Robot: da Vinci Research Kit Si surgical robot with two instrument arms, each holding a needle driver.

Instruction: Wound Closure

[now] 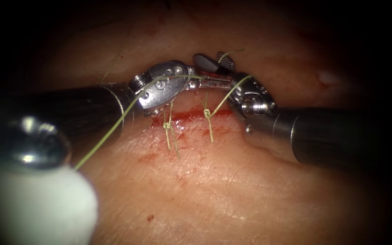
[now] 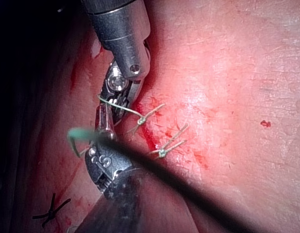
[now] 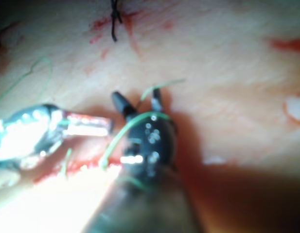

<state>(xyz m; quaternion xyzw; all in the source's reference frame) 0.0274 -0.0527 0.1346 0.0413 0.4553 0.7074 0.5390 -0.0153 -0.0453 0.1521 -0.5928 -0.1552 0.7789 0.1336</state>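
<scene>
The tissue [image 1: 232, 190] is carrying everything here, its pale surface lying under both tools. The cut [image 1: 191, 115] is running left to right across it, with red fluid [image 1: 184, 119] sitting along its line and smearing just below. Two knots are sitting on the cut: a left knot [image 1: 166, 125] and a right knot [image 1: 207, 113], each with short cut ends [image 1: 173, 143] lying flat on the tissue below the cut. A long thread [image 1: 110, 129] is rising from the right knot and reaching the right tool at the upper right. In the left wrist view a dark stitch [image 2: 51, 209] is lying on the tissue, well apart from the knots.
</scene>
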